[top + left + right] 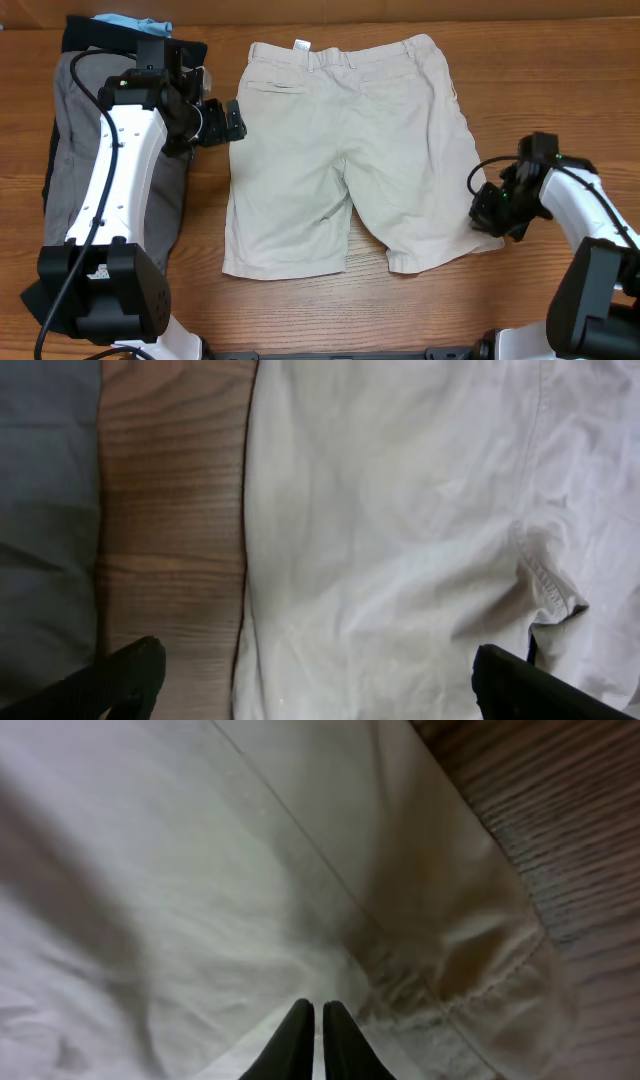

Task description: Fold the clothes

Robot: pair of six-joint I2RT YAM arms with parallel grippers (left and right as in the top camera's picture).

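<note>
The beige khaki shorts (pixel 340 150) lie flat on the wooden table, waistband at the far side with a white label (pixel 302 45). My left gripper (pixel 235 120) is open at the shorts' left edge near the hip; in the left wrist view its fingers (pixel 315 680) straddle that edge of the shorts (pixel 400 510). My right gripper (pixel 480 212) is at the outer hem of the right leg. In the right wrist view its fingers (pixel 318 1015) are pressed together on a fold of the fabric (pixel 150 870).
Grey shorts (pixel 70 130) lie at the left under my left arm, with a black garment (pixel 90 35) and a light-blue one (pixel 130 22) at the far left corner. The grey cloth also shows in the left wrist view (pixel 45 510). Bare wood (pixel 560 90) lies to the right.
</note>
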